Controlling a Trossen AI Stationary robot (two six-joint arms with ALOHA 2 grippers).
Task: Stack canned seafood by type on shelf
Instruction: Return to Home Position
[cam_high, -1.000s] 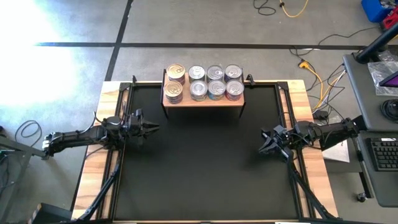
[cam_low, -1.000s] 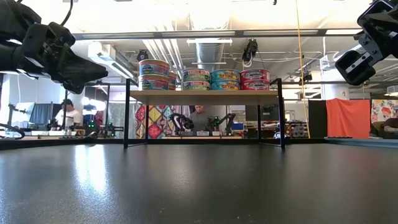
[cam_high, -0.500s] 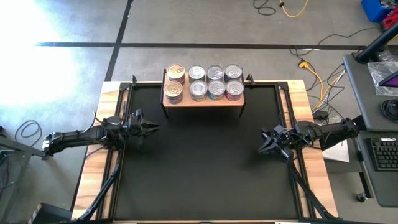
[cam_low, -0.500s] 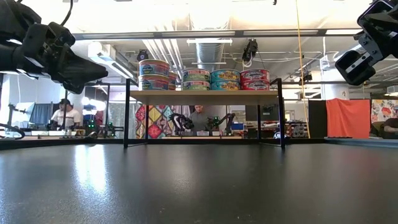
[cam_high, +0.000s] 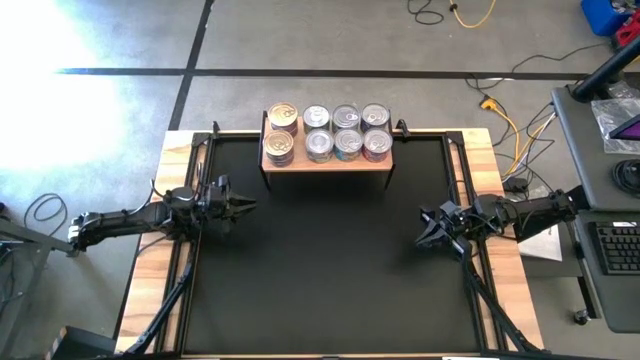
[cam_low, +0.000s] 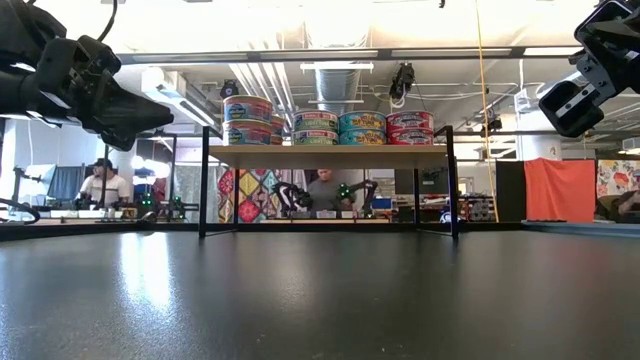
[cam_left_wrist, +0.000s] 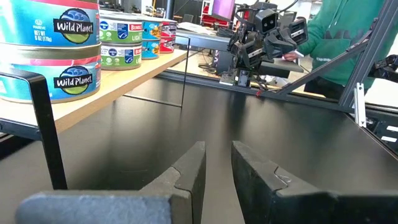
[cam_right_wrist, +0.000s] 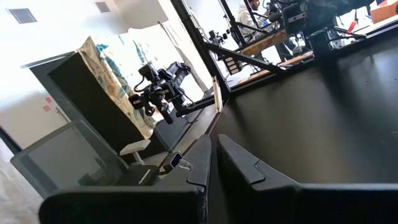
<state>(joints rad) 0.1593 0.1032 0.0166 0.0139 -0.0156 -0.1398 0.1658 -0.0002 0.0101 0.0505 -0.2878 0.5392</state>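
Black matting covers the worktop (cam_high: 320, 270), framed by pale wooden edges, and it sits on a grey concrete floor crossed by dark tape lines. Cables lie on the floor beyond the far right corner, and a desk with a keyboard stands at the right. Looking level across the surface we see a workshop with ceiling ducts, an orange cloth at the right, and a person (cam_low: 104, 184) seated far off at the left.

At the far edge, in the middle, stands the shelf (cam_high: 326, 158), a light-wood platform on dark legs. We count eight stacks of canned seafood (cam_high: 331, 131) on it in two rows of four: gold lids on the leftmost pair, silver on the rest. From the side the tins show blue, green, teal and red labels, stacked two high.

Our left claw (cam_high: 249, 205) hovers over the left side of the worktop, fingers nearly together and gripping nothing. Our right claw (cam_high: 421, 237) hangs over the right side, closed and empty
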